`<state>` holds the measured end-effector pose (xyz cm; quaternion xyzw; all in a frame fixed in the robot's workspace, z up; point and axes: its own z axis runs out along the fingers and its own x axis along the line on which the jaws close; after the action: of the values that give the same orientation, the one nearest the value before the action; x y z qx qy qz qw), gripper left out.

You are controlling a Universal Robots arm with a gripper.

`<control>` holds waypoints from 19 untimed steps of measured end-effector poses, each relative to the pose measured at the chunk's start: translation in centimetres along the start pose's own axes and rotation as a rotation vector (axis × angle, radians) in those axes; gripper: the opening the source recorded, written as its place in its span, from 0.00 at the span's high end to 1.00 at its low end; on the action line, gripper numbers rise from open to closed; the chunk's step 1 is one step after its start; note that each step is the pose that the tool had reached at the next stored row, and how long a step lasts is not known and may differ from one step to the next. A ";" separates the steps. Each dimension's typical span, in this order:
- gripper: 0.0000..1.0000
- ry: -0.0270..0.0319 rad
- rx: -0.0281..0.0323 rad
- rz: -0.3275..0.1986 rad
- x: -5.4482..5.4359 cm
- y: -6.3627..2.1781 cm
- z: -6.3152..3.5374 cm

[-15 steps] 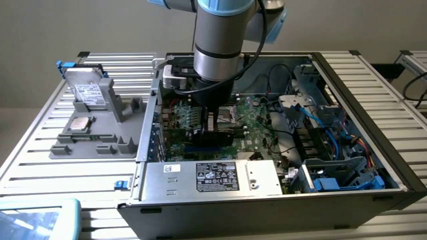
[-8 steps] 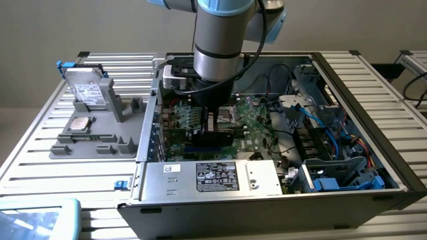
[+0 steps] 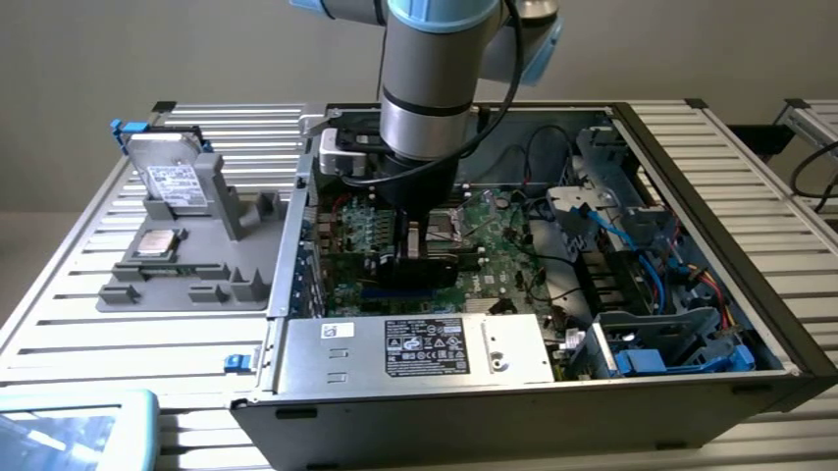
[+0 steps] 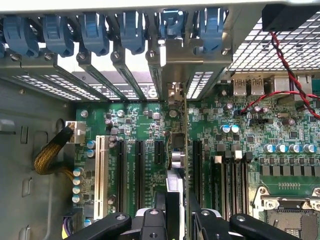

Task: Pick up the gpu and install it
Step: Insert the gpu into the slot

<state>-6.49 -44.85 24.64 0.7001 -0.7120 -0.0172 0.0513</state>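
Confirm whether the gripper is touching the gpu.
Touching. In the wrist view the gripper clamps the edge-on gpu from both sides, with no gap at either finger.

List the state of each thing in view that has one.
computer case: open, motherboard exposed.
gpu: gripped, on edge over the expansion slots; seating unclear.
gripper: shut on the gpu.
hard drive: leaning upright in the gray holder.

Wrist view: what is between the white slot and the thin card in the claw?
Three black slots on the green board, seen in the wrist view, lie between the white slot and the card.
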 end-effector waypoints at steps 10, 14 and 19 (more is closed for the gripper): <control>0.73 0.0013 0.0000 0.000 0.0 0.00 0.08; 0.73 0.0014 -0.0001 0.000 0.0 0.00 0.08; 0.73 0.0016 -0.0001 0.000 0.0 0.01 0.08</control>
<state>-6.50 -44.86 24.56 0.7002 -0.7118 -0.0167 0.0519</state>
